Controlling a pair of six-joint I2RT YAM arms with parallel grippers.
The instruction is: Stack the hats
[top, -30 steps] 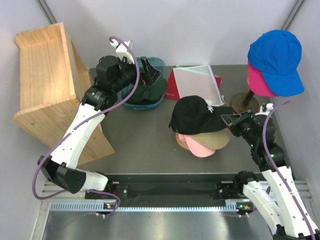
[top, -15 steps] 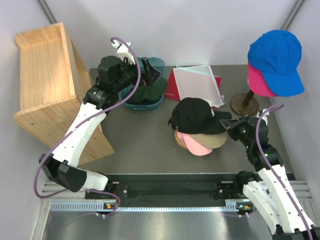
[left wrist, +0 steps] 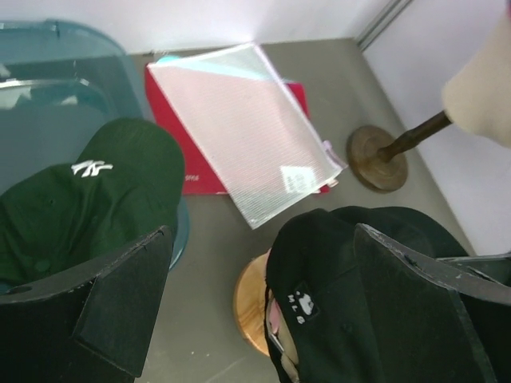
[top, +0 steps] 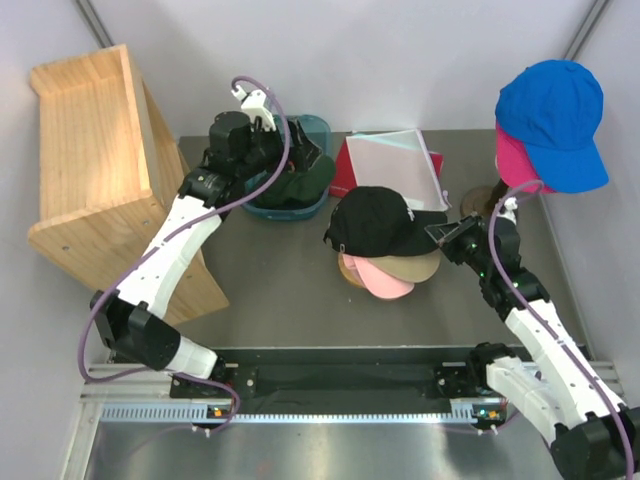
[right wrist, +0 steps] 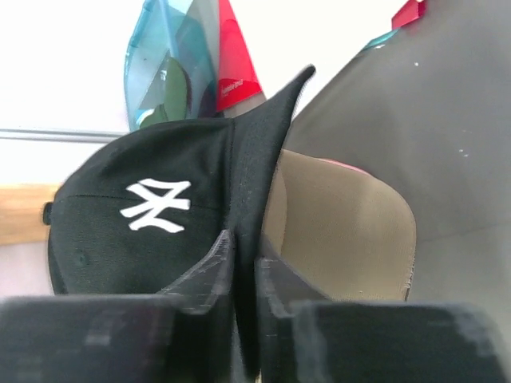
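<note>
The black cap [top: 375,222] sits on top of the tan cap [top: 412,268] and the light pink cap [top: 378,284], on a round wooden knob stand [left wrist: 249,299]. My right gripper [top: 446,238] is shut on the black cap's brim [right wrist: 254,171]; the tan cap [right wrist: 343,215] lies just beside it. My left gripper [top: 300,150] is open and empty, above the dark green cap [top: 305,185] in a teal bin [top: 318,128]. The left wrist view shows the green cap [left wrist: 88,183] and the black cap [left wrist: 351,287]. The bright blue cap [top: 550,105] covers the magenta cap [top: 515,165] on the mannequin head [left wrist: 483,88].
A red folder [top: 345,175] under a clear zip pouch [top: 395,165] lies behind the stack. The mannequin's round base [top: 487,205] stands at the back right, close to my right arm. A wooden shelf [top: 95,170] fills the left side.
My right gripper has moved left and down with the black cap's brim, and the whole cap stack has shifted left. My left gripper has shifted slightly over the bin.
</note>
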